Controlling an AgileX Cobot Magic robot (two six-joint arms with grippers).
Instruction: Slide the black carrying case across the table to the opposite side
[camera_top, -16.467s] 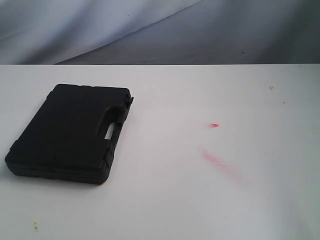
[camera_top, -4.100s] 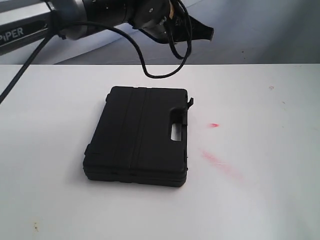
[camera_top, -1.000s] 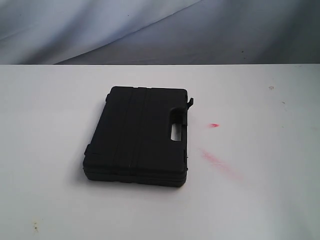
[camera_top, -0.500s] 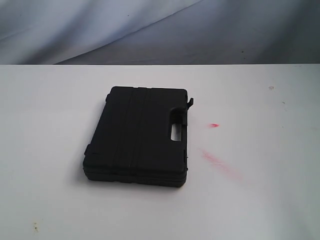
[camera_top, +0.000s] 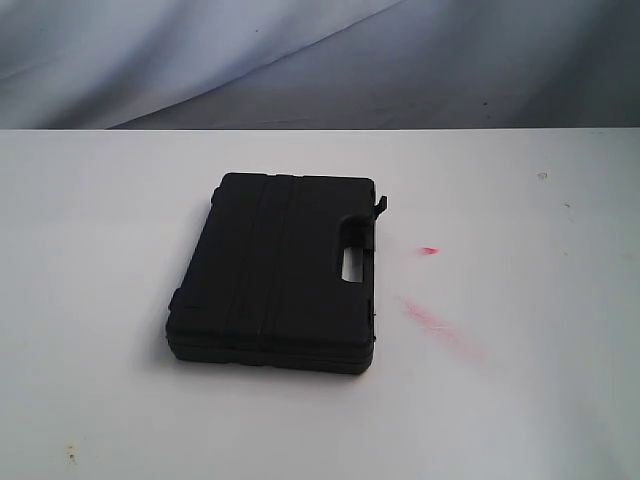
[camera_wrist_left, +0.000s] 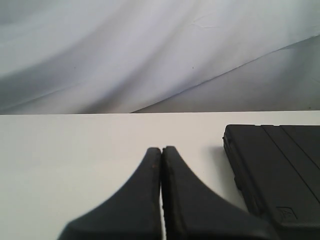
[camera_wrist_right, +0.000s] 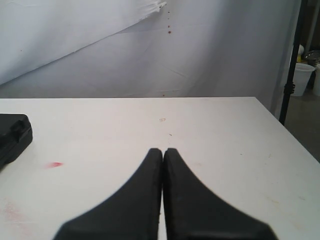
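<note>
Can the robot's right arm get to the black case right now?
Probably yes. The right gripper, shut, hangs above the white table. The black carrying case lies off to one side, with only a pink smear on the tabletop between them. Nothing seems to block the way.

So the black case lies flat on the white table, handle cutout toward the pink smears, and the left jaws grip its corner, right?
Not the grip: the left wrist view shows the left jaws shut on nothing, beside the black case, not touching it. The rest holds.

black carrying case (camera_wrist_left: 280, 167): edge-cropped, left wrist view | corner only, right wrist
</note>
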